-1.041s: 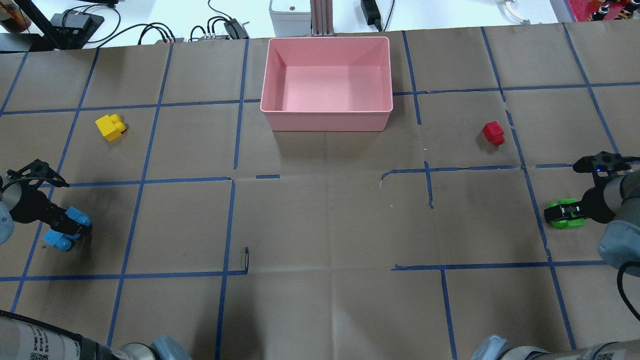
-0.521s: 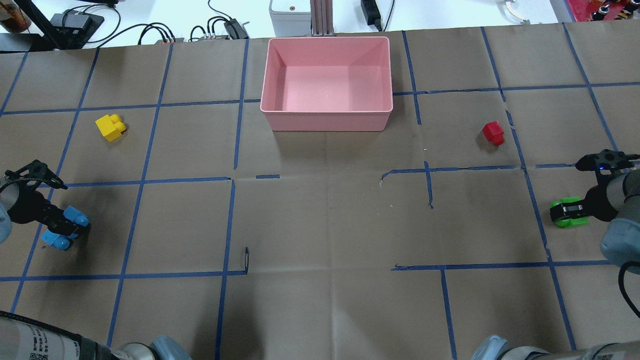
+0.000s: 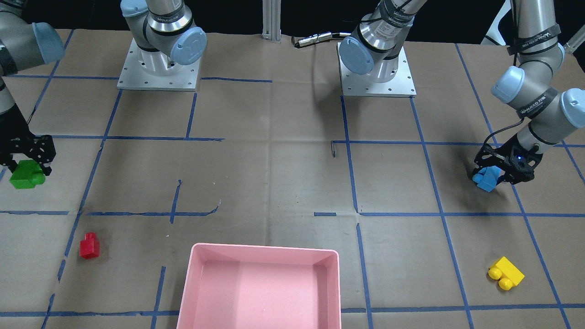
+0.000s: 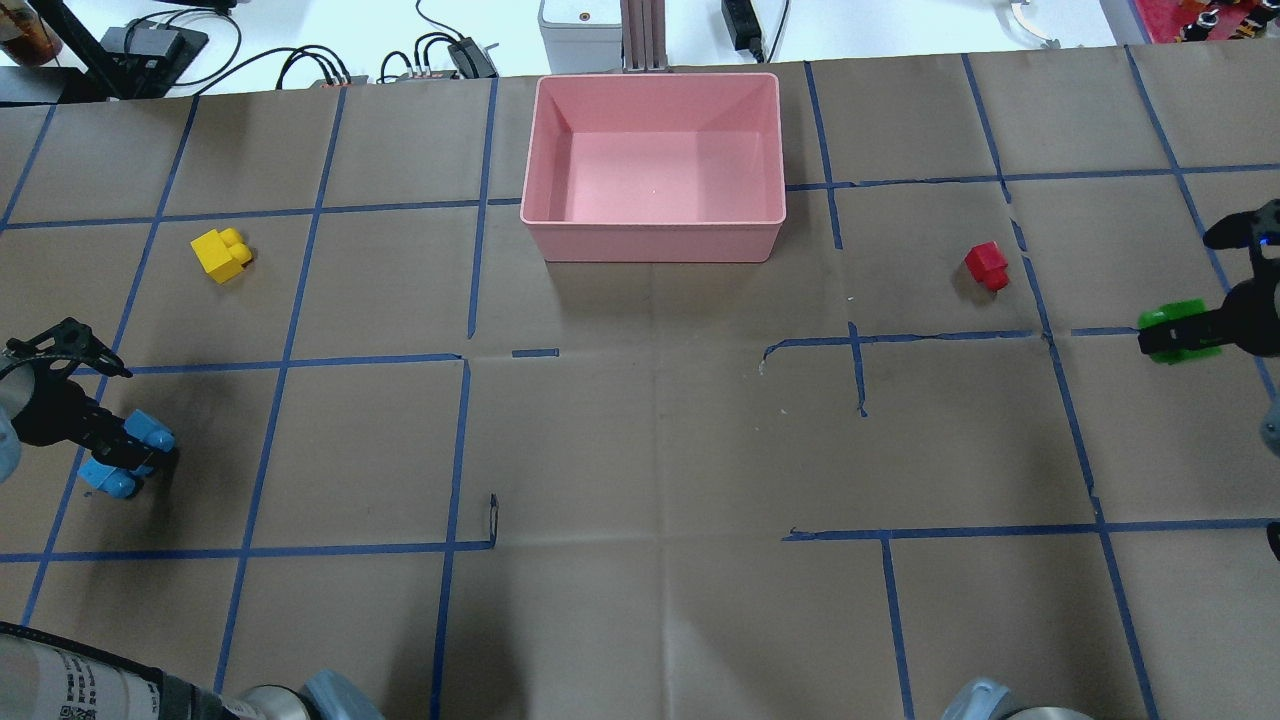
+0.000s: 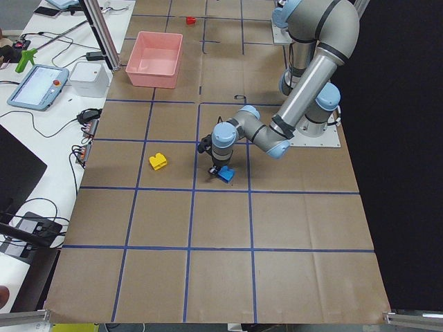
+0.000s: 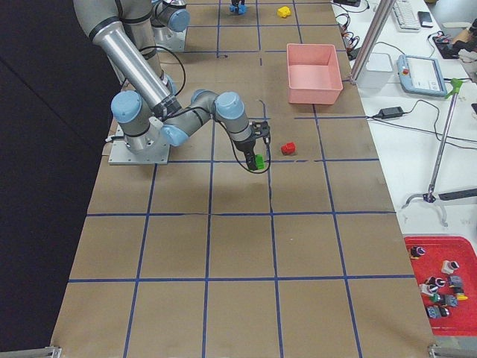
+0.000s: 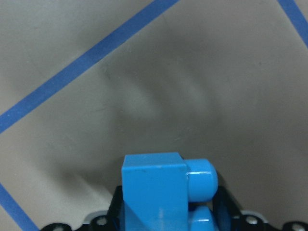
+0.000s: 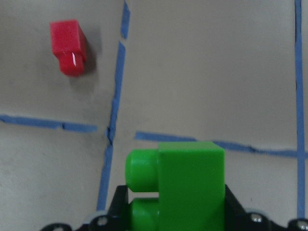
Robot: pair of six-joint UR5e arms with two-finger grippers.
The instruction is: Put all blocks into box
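- Presently, nearest the robot, the left hand is clamped on the blue block. It sits low over the bench at the robot's far left. Whether the block is clear of the surface cannot be told.
- The blue block's long axis lies across the fingers, with an end showing on either side of them in the overhead view.
- Further out, the right hand is clamped on the green block at the robot's far right. The right-side view suggests the block is off the bench.
- Beyond the hands, two blocks lie loose on the bench. The yellow block is forward of the left hand. The red block is forward and inward of the right hand.
- Farthest out, the box stands at mid-width against the far edge, its long axis running left to right. Nothing lies in it.
- Governing relation: the box is forward and inward of both hands. It lies to the right of the left hand and to the left of the right hand.
- Judgement: the right hand looks somewhat the nearer, being further forward. Each carry must run diagonally to mid-bench and clear the box's near wall before release.
- Judgement: none of the four blocks is delivered. Both loose blocks lie wide of the box, well apart from it.
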